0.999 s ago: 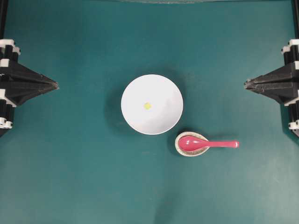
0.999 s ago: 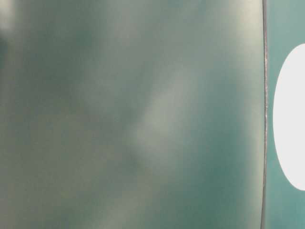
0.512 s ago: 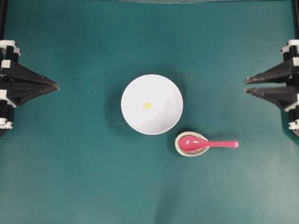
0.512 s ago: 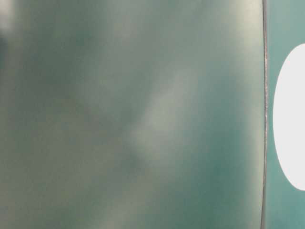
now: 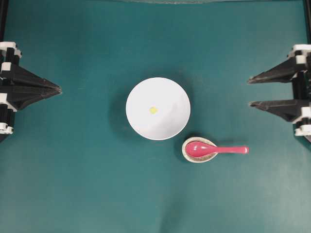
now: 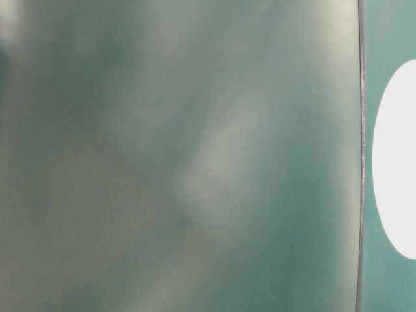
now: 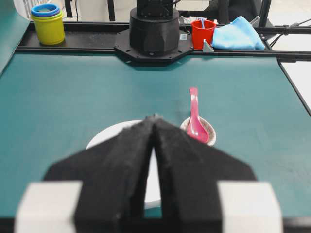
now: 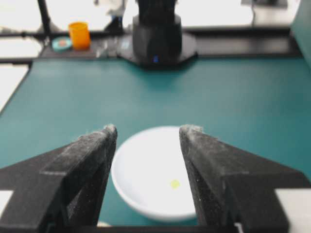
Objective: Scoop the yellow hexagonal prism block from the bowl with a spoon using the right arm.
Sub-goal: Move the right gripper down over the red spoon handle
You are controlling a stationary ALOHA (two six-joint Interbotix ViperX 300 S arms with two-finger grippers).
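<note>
The white bowl stands mid-table with the tiny yellow hexagonal prism block lying inside it. The pink-red spoon rests with its scoop in a small speckled spoon rest just right of the bowl, handle pointing right. At the right edge my right gripper is open and empty, far from the spoon. In the right wrist view the bowl and block show between the spread fingers. My left gripper is shut and empty at the left edge, its tip pointing at the bowl.
Behind the table, the left wrist view shows stacked yellow and blue cups, a red cup and a blue cloth. An orange cup stands beyond the far edge in the right wrist view. The table-level view is blurred.
My right gripper's jaws have spread from shut to wide open. The bowl, block, spoon and left gripper have not moved.
</note>
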